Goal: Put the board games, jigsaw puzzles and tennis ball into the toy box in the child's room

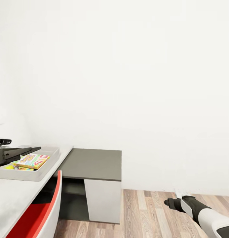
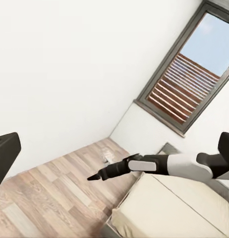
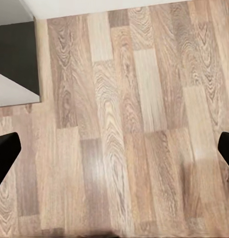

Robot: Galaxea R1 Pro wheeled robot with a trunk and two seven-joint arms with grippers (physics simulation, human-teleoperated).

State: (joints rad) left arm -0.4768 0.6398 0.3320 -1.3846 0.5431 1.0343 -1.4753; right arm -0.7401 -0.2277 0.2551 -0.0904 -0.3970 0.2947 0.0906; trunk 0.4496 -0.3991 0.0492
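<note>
Hovering over wood floor (image 3: 119, 148), right gripper (image 3: 114, 148) spread and empty, toy box (image 1: 45, 167) well apart on table (image 1: 15, 195).

Grey toy box (image 1: 45, 167), yellow-red-green board game (image 1: 31, 161), dark-grey counter (image 1: 94, 163), red chair (image 1: 35, 215), wood-plank floor (image 1: 147, 215).
</note>
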